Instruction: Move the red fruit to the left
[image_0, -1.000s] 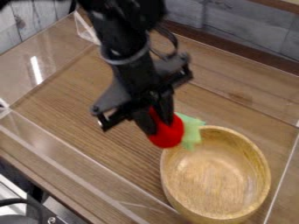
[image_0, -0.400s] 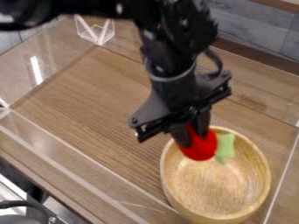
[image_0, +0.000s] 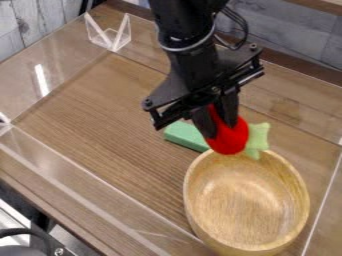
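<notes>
Gripping the red fruit between my two dark fingers, my gripper is pointing steeply down with its jaws drawn in tight on the fruit's upper part, so the red body is hanging out below the fingertips. I am holding the fruit in the air just above the far rim of the wooden bowl, with its light green leafy end sticking out toward the right of the bowl's far edge. I am taking the bowl as my landmark: it is sitting on the wooden table at the near right, and my black arm is rising from the fruit up and away behind the bowl. A flat green block is lying on the table just beyond the bowl's far-left rim, partly hidden behind my fingers and the fruit; I cannot tell whether the fruit is touching it. A clear plastic wall is running along the table edge to the left of the bowl, well apart from it.
</notes>
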